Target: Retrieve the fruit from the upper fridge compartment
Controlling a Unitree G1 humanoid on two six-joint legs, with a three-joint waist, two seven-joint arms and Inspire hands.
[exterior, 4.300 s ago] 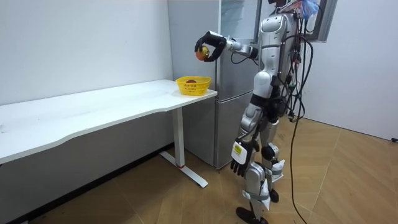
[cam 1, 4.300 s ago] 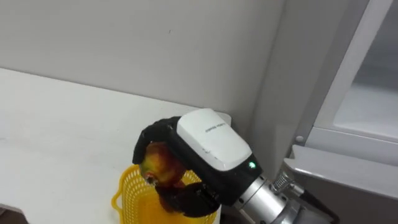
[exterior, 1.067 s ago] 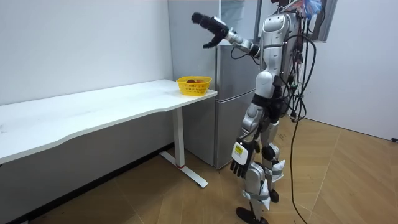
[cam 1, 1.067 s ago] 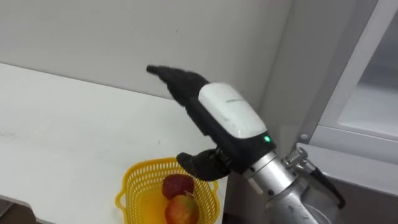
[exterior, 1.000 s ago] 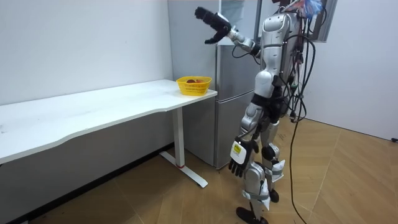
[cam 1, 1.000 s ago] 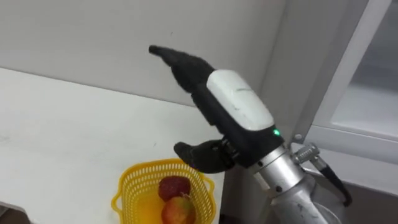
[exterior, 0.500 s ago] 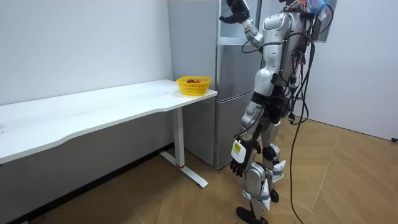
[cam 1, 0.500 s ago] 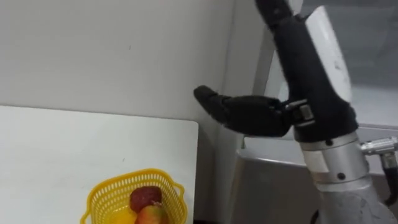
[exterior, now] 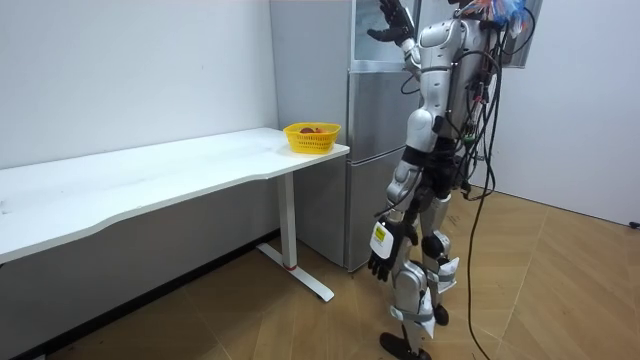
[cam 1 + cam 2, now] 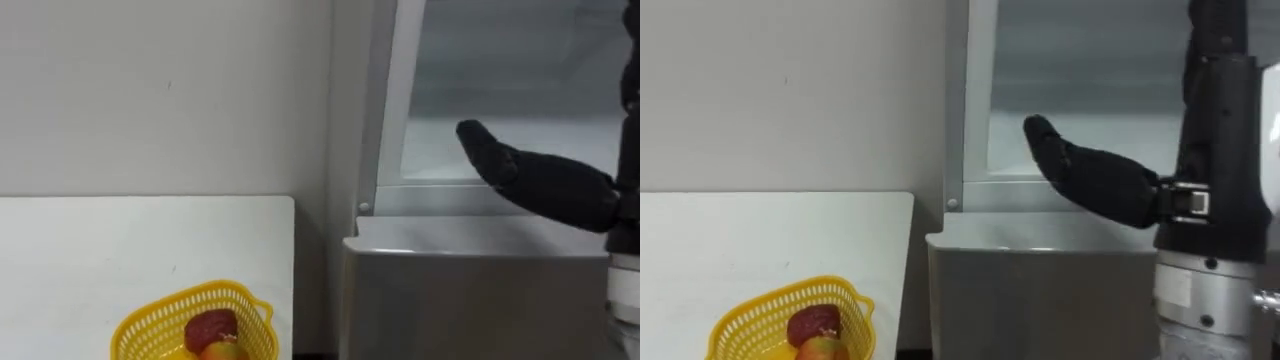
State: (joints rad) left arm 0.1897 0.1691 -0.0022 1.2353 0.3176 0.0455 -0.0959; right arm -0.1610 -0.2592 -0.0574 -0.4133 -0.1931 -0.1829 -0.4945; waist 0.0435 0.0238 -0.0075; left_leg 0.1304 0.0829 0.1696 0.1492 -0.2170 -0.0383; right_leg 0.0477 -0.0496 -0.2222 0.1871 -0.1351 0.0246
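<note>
I stand facing the grey fridge (image 9: 375, 150), whose upper compartment (image 10: 500, 140) is open, with a pale shelf showing inside. My right hand (image 10: 1095, 185) is raised before that opening, open and empty, thumb stretched left and fingers pointing up; the same right hand (image 9: 390, 20) appears high in the room view. On the white table's corner sits a yellow basket (image 10: 150, 320) holding a red fruit (image 10: 210, 328) and a yellow-red apple (image 10: 218, 352). My left hand (image 9: 380, 262) hangs relaxed by my thigh.
The long white table (image 9: 150, 180) runs along the wall to the room view's left of the fridge. The fridge's closed lower door (image 10: 470, 300) lies below the opening. A white wall (image 10: 150, 90) stands behind the table, and wood floor spreads around me.
The right hand, which held an apple over the basket, let it go there, then swung up and right to the upper fridge opening. The eye view turned right toward the fridge.
</note>
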